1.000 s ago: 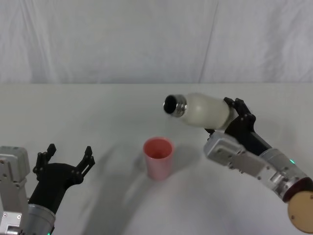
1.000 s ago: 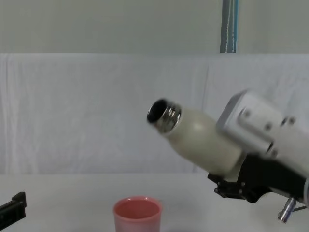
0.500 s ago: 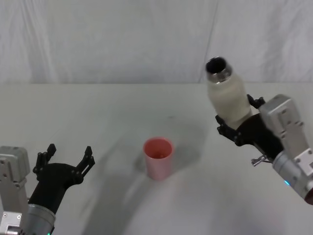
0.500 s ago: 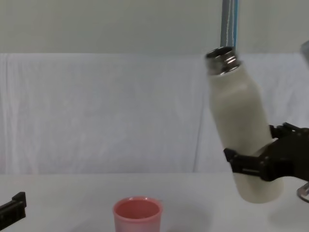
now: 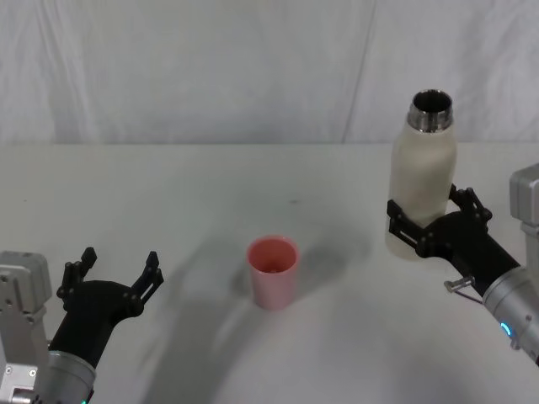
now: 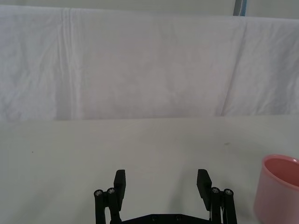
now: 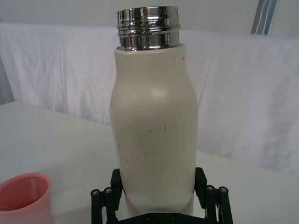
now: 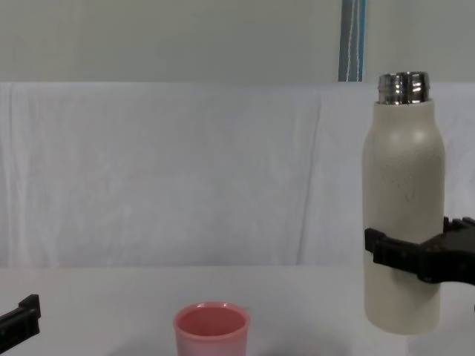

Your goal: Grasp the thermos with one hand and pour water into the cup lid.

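At the near left corner of the table (image 5: 210, 181), the left gripper (image 5: 116, 271) waits low with its two black fingers spread wide and nothing between them. From its wrist camera the same fingers (image 6: 119, 182) stand apart over the white surface, and the pink cup lid (image 6: 279, 190) shows off to one side, not touched.

Nearer to the middle of the table stands the cup lid (image 5: 272, 271), upright with its opening upward. It is well apart from both grippers. In the chest view its rim (image 8: 211, 323) sits low in the picture, to the left of the bottle.

On the right side, the right gripper (image 5: 431, 225) holds the thermos (image 5: 421, 187) around the lower part of its body, the black fingers pressed on both sides of it. The thermos is upright, its steel neck (image 5: 430, 111) on top and open, with no cap on it. It is held to the right of the cup lid, not above it. In the chest view the base of the thermos (image 8: 402, 219) is held in the air, clear of the table. The right wrist view shows the fingers (image 7: 104, 198) closed against the cream body (image 7: 156, 135).

Behind everything hangs a white cloth (image 5: 253, 67), with a blue-edged pole (image 8: 353, 41) above it.
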